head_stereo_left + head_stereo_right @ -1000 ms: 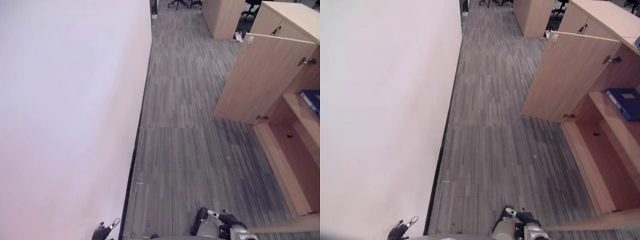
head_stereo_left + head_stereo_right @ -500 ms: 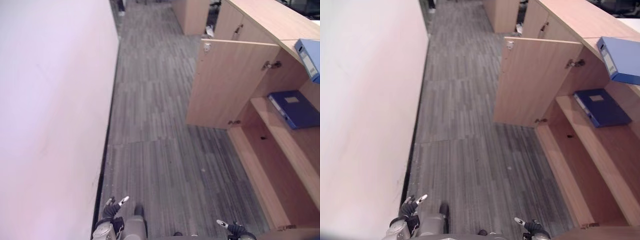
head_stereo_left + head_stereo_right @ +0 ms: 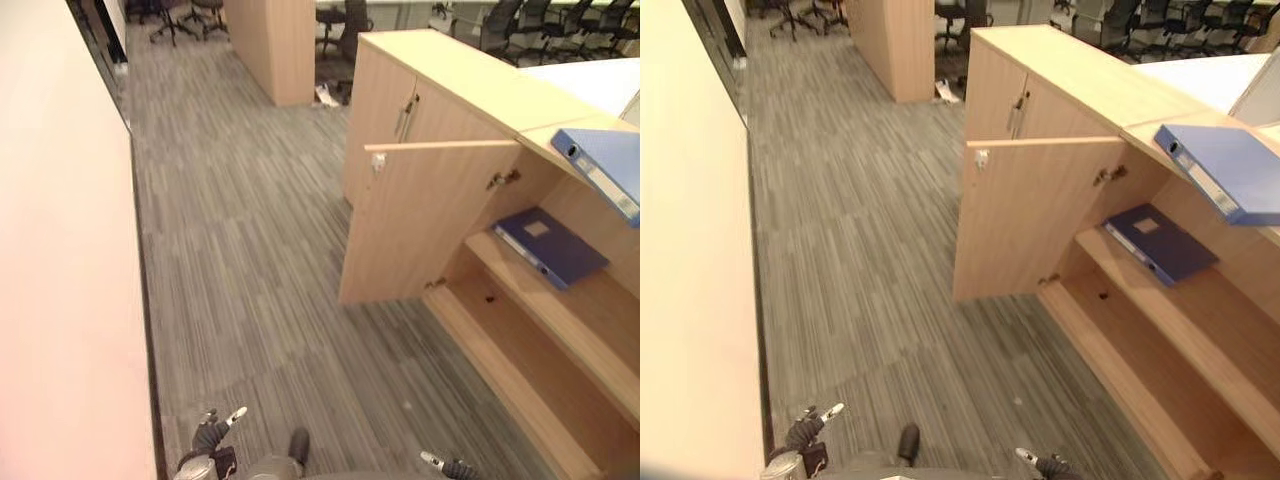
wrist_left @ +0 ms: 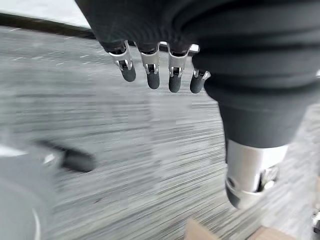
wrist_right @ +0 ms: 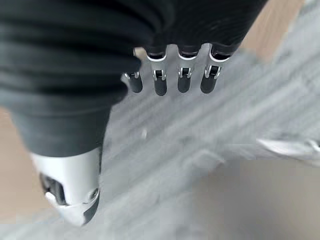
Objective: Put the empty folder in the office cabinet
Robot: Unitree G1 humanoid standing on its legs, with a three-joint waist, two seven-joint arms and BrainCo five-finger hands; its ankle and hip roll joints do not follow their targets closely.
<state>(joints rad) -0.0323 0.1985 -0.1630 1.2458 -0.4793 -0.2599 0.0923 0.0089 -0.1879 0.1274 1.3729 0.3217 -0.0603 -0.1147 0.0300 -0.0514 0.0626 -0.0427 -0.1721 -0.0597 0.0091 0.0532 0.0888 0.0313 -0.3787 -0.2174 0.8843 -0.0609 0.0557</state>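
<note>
Blue folder: laid flat on top of the office cabinet, at the end above the opened compartment, one corner overhanging the front edge. It is held by neither hand.

Second folder, darker blue: laid flat on the upper shelf inside the cabinet, below the first folder, spine turned toward the opening.

Cabinet: low, light wood, standing on the carpet. One door is swung wide open, standing out from the cabinet front over the carpet. The next pair of doors along the cabinet, on the side away from the opened compartment, is seen closed, with handles at their meeting edge. The bottom board under the shelf is seen bare.

Left hand: seen low over the carpet, well apart from the cabinet; fingers hang straight and relaxed, thumb apart, nothing grasped. It is also glimpsed in the left eye view.

Right hand: also low over the carpet, nearer the cabinet front than the left; fingers straight and loose, nothing grasped.

Surroundings: a pale wall runs along the carpet opposite the cabinet. Another light wood unit stands beyond the cabinet's closed end, and office chairs are seen farther past it.
</note>
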